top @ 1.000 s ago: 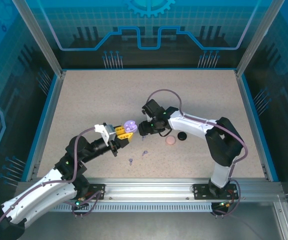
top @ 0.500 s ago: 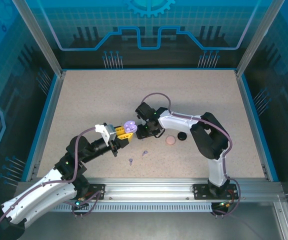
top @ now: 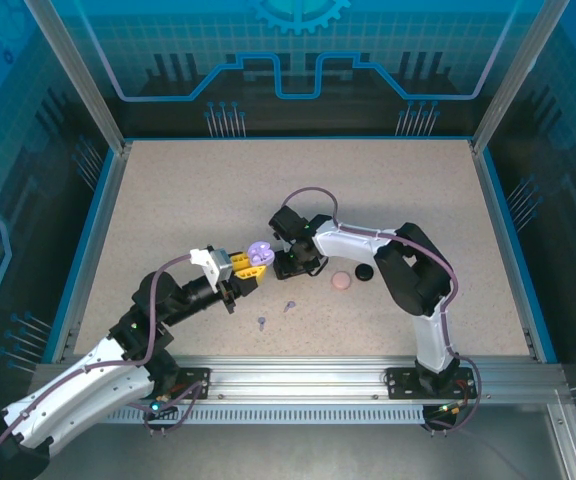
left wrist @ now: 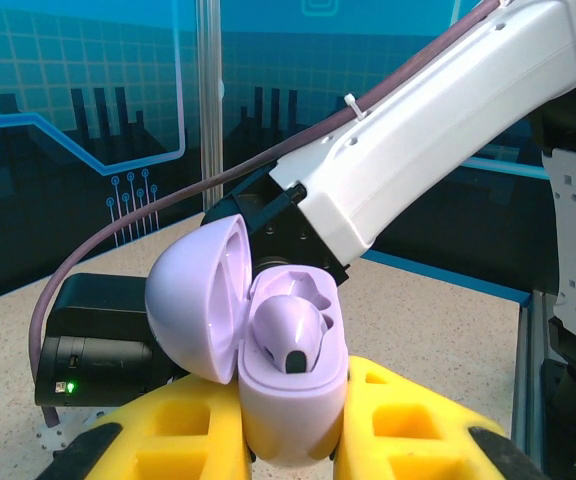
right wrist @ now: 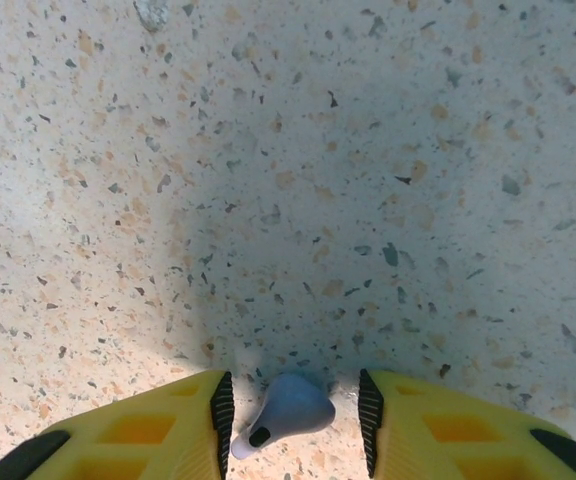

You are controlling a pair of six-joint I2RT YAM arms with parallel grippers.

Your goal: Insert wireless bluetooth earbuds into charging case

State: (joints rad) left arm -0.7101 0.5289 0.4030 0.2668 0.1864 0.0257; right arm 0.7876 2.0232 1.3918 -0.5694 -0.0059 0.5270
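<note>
My left gripper [top: 251, 262] is shut on the base of a lavender charging case [left wrist: 293, 400], held off the table with its lid [left wrist: 196, 310] hinged open to the left. One lavender earbud [left wrist: 290, 335] sits in a slot of the case; the slot beside it looks empty. Just right of the case, my right gripper [top: 290, 268] points down at the table. Its jaws [right wrist: 295, 420] stand apart around a lavender earbud [right wrist: 290, 405] lying on the table, with a small gap on each side.
Two more lavender earbuds [top: 289, 305] [top: 262, 322] lie on the speckled table in front of the grippers. A pink round case [top: 342, 282] and a black one [top: 365, 272] lie under the right forearm. Blue-edged walls ring the table.
The right gripper has moved left and down toward the case, its elbow folding in. Its jaws have narrowed around the earbud on the table. The left arm has held still.
</note>
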